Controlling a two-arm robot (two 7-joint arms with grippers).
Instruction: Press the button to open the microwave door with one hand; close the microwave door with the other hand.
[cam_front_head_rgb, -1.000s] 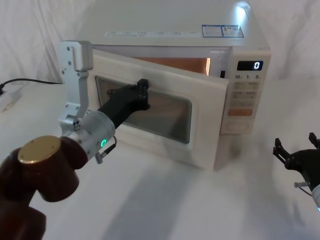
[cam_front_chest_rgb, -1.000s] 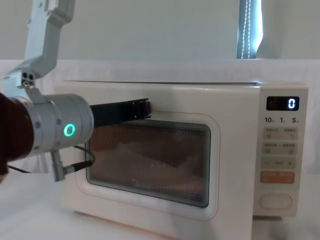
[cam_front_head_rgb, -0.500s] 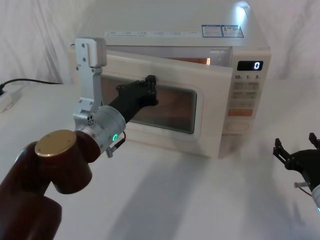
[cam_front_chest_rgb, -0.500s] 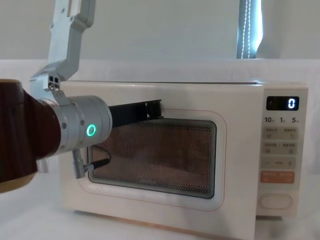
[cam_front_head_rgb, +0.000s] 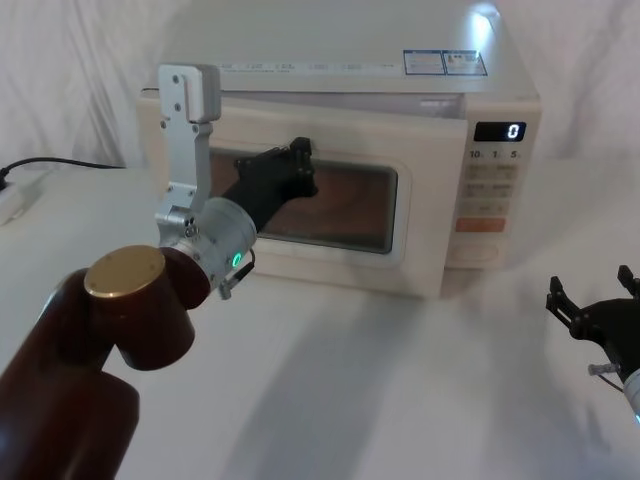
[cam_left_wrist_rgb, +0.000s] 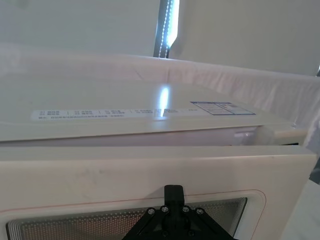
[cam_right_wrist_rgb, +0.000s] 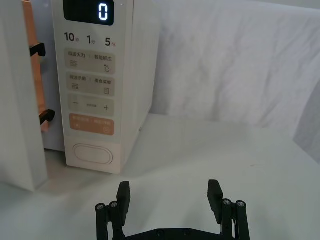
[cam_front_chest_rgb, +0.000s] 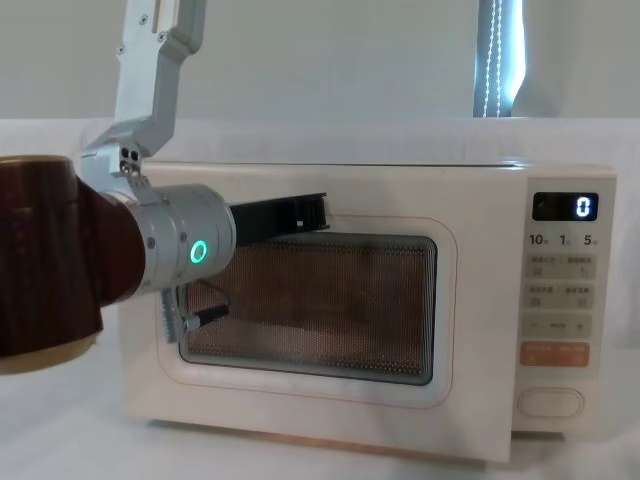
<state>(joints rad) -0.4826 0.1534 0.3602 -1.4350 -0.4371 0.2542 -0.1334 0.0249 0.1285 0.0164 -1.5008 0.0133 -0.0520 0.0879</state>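
Against left claw (cam_front_head_rgb: 303, 165): microwave door (cam_front_head_rgb: 330, 258) (ajar)

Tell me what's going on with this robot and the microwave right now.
The left gripper is pressed against the microwave door, pushing it toward the microwave. The door is almost shut, with a small gap left at its latch edge. The right gripper hangs open over the table in front of the button, touching nothing.

One microwave (cam_front_head_rgb: 340, 150), one microwave door (cam_front_head_rgb: 300, 200), one button (cam_right_wrist_rgb: 93, 154), two grippers, left gripper (cam_front_head_rgb: 300, 170), right gripper (cam_right_wrist_rgb: 169, 196)
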